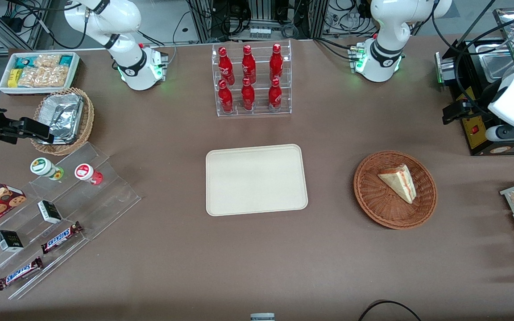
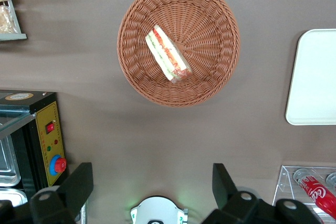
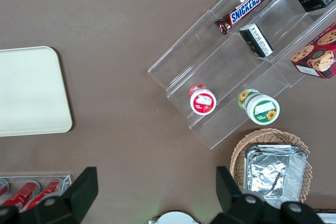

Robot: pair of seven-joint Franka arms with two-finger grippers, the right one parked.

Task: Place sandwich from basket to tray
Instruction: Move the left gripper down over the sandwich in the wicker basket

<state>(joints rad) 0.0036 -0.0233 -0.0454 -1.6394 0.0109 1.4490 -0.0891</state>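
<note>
The sandwich (image 1: 398, 181) is seen lying on its side inside the reddish-brown wicker basket (image 1: 395, 189), with the red and green filling stripes shown nicely in the wrist view. The basket is parked on the brown bench (image 1: 257, 249) toward the working arm's end. The cream tray (image 1: 256, 179) is sat mid-bench, well apart from the basket, nothing on it. The left gripper (image 2: 152, 187) is held up high above the bench, farther from the front camera than the basket, jaws spread wide with nothing gripped. A rack of red bottles (image 1: 250, 80) is stood farther from the camera than the tray.
</note>
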